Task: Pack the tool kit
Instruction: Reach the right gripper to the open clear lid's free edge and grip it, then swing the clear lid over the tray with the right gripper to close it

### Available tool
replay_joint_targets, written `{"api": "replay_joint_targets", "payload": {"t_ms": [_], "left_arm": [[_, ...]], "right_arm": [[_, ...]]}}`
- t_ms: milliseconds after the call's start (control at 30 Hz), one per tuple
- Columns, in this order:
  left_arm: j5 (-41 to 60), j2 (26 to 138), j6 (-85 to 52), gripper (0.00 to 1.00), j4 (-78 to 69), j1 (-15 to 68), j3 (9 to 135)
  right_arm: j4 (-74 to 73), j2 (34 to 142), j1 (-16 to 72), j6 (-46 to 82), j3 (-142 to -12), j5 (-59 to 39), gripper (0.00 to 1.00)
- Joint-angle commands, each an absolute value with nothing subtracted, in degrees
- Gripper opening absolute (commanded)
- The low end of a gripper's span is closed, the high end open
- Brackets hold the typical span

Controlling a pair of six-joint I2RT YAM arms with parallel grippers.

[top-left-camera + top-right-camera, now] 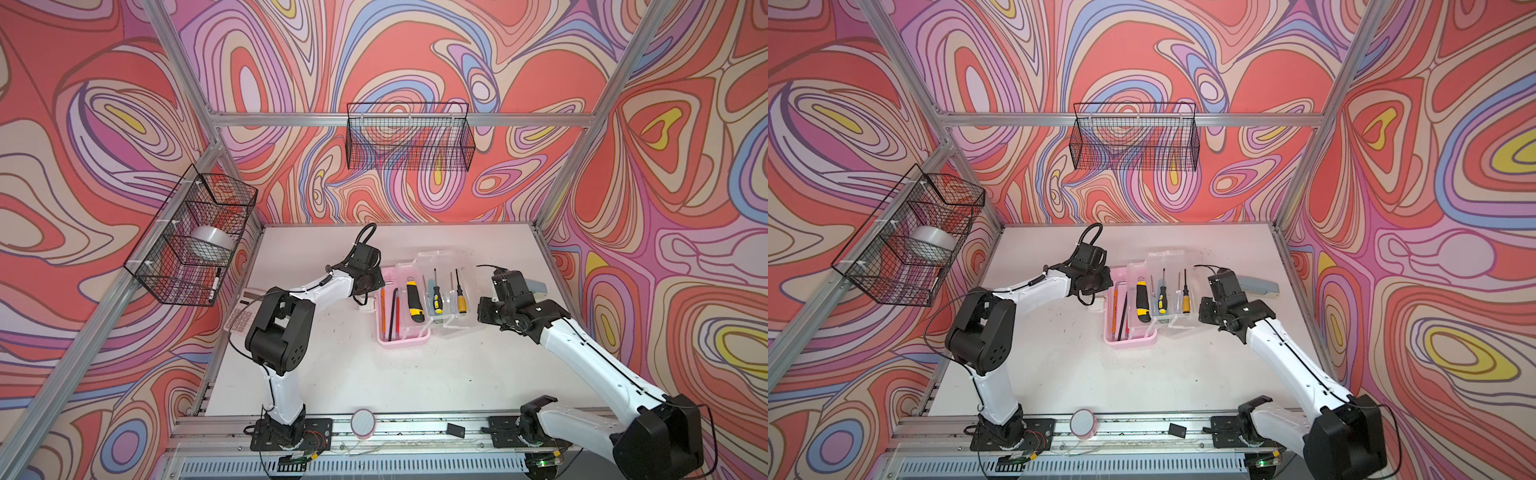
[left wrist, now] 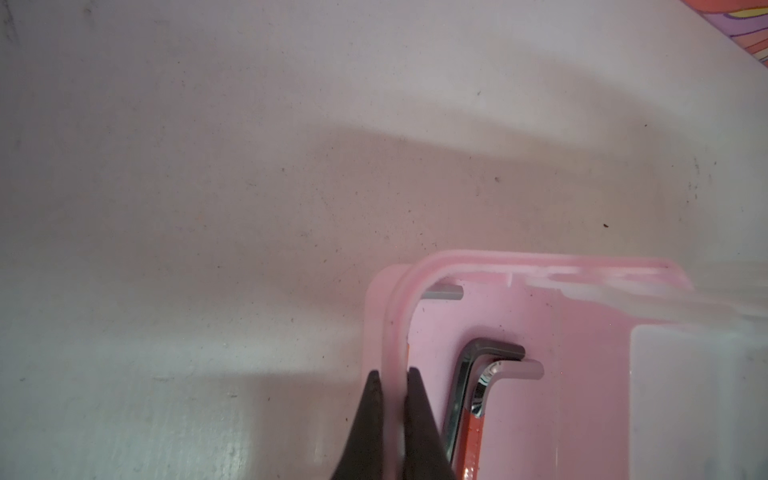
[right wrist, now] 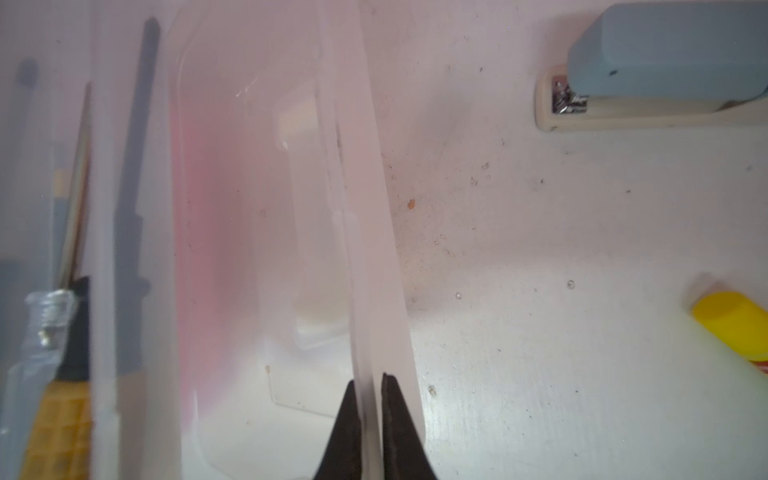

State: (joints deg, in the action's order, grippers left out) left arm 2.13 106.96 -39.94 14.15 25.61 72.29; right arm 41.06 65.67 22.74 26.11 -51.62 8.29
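Observation:
The tool kit is a pink box (image 1: 401, 341) with a clear plastic lid (image 1: 451, 259) standing over its right side, mid-table in both top views. Hex keys (image 2: 494, 353) lie in the pink part. A yellow-black knife (image 1: 414, 301) and screwdrivers (image 1: 460, 297) show in or through the clear part. My left gripper (image 2: 392, 376) is shut on the pink box's left rim (image 2: 540, 264). My right gripper (image 3: 370, 378) is shut on the clear lid's thin right edge (image 3: 365, 208). In both top views the wrists hide the fingertips.
A grey stapler (image 1: 536, 286) lies just right of the kit, and a yellow object (image 3: 731, 328) sits near it. A calculator (image 1: 241, 316) lies under the left arm. A tape roll (image 1: 363, 422) rests on the front rail. Wire baskets (image 1: 409, 137) hang on the walls.

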Motion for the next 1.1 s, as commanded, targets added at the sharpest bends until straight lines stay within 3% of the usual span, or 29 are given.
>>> {"api": "replay_joint_targets", "payload": {"t_ms": [0,367,867,1067], "left_arm": [[4.5,104.8,-41.7,0.00,16.3,26.9,72.3],[5.4,104.2,-42.5,0.00,15.6,28.3,71.6],[6.3,104.5,-43.6,0.00,12.3,28.5,70.8],[6.4,104.4,-45.1,0.00,11.8,28.5,70.8]], "right_arm": [[37.8,67.1,29.0,30.8,-58.2,19.8,0.00],[42.2,76.0,44.4,33.5,-66.9,33.9,0.00],[49.4,93.2,62.1,35.1,-84.8,43.5,0.00],[47.4,96.1,66.4,33.8,-88.6,39.5,0.28]]}}
